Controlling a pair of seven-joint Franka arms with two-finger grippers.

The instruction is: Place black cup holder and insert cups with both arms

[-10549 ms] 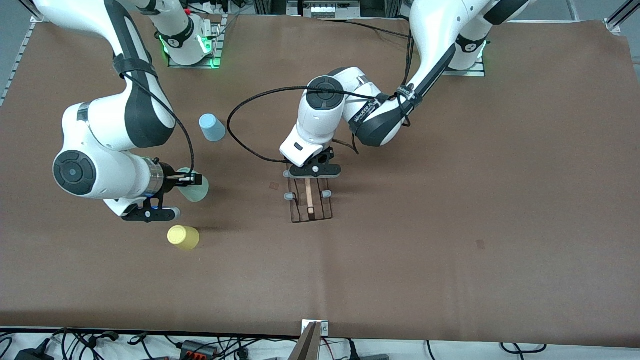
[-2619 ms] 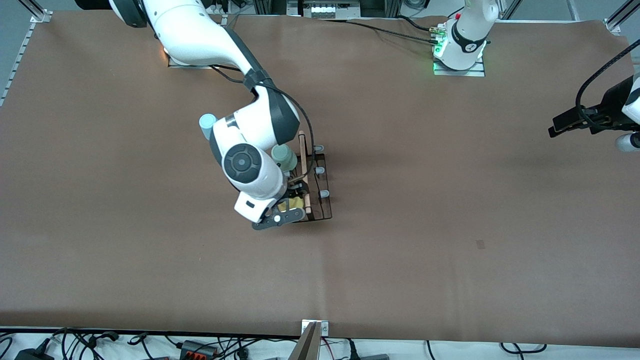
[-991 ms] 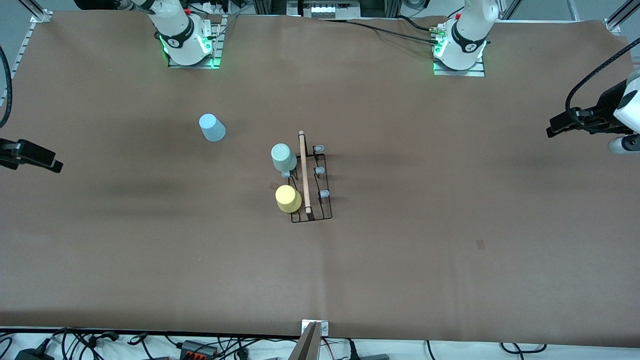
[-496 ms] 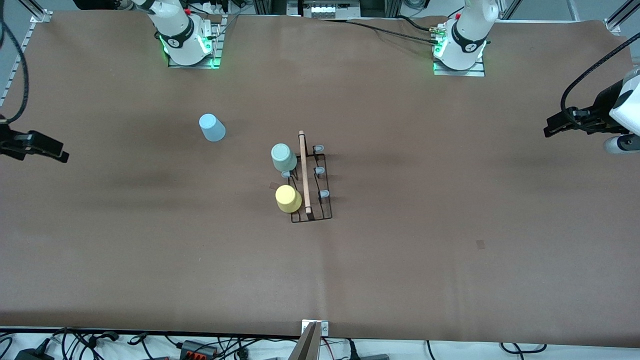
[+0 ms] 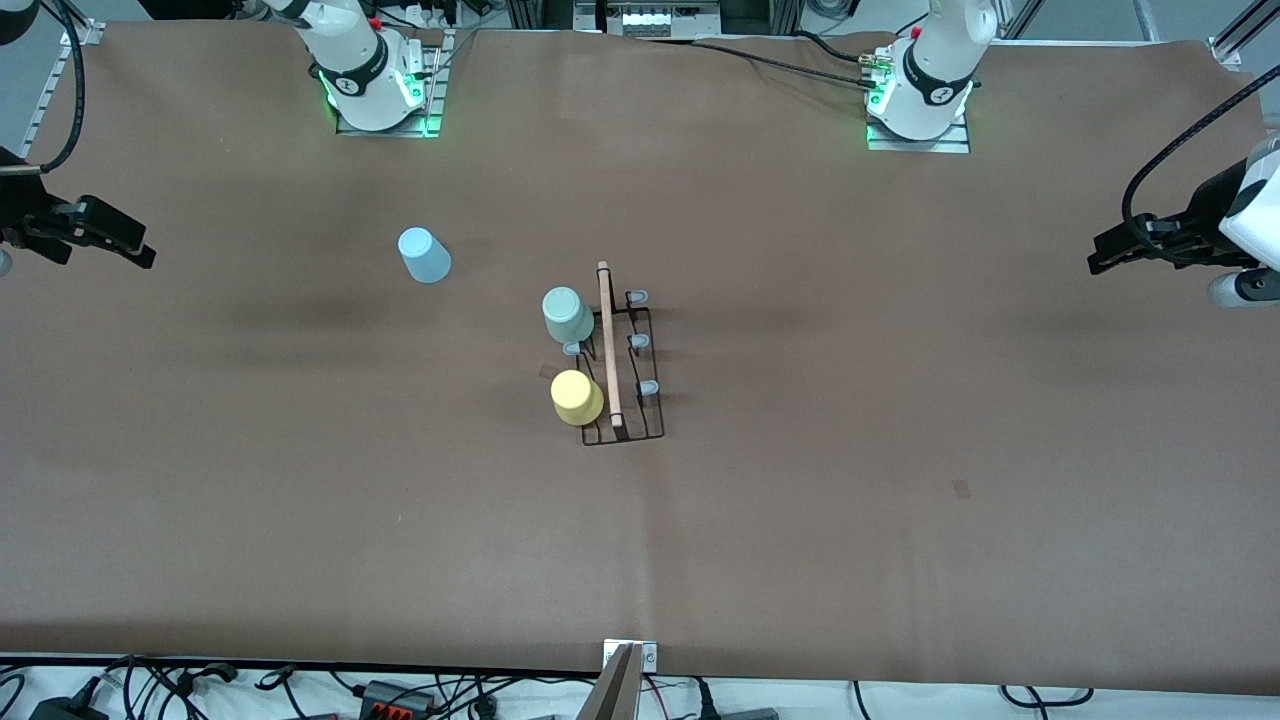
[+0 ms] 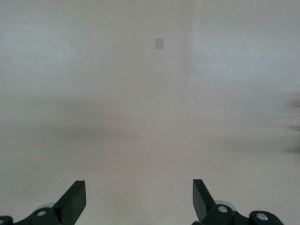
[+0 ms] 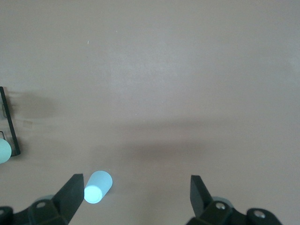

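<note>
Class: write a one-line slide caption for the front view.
Green cup and yellow cup on the holder; blue cup on the table.

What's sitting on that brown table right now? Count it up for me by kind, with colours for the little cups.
Cups: 3, namely mint green cup and yellow cup on the rack, and light blue cup standing apart on the table.
Black cup holder: 1.
Total: 4 things.
</note>
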